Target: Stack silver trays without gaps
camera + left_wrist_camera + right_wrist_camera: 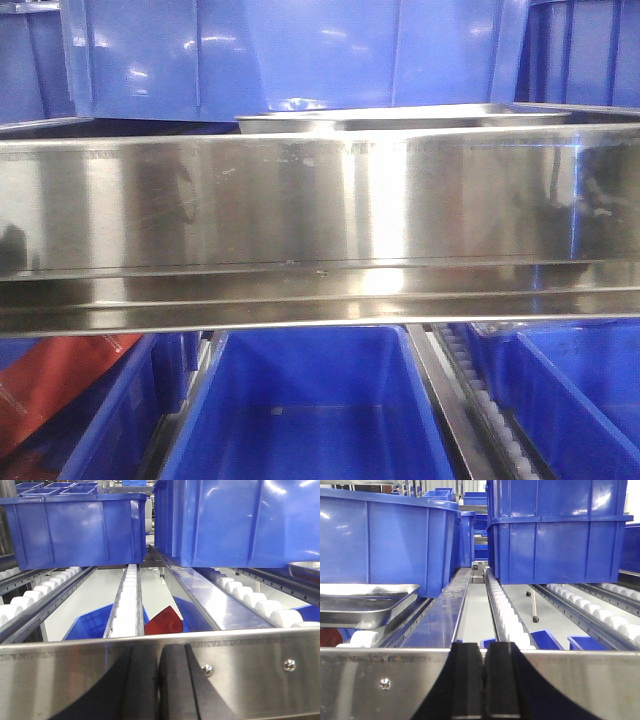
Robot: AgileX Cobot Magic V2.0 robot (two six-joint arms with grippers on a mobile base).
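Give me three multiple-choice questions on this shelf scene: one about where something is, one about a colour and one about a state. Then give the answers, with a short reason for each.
1. In the right wrist view, where is the silver tray?
A. At the picture's left, on white rollers
B. Inside a bin
C. Clamped in the right end effector

2. What colour are the bins?
A. Green
B. Blue
C. Grey

3. How do the left end effector's fingers stand?
A. Spread wide
B. Closed together, holding nothing
C. Clamped on a tray

Answers:
1 A: the tray lies at the left over the rollers, apart from the end effector.
2 B: every bin wall in view is blue.
3 B: the black fingers meet, with only a thin seam between them.
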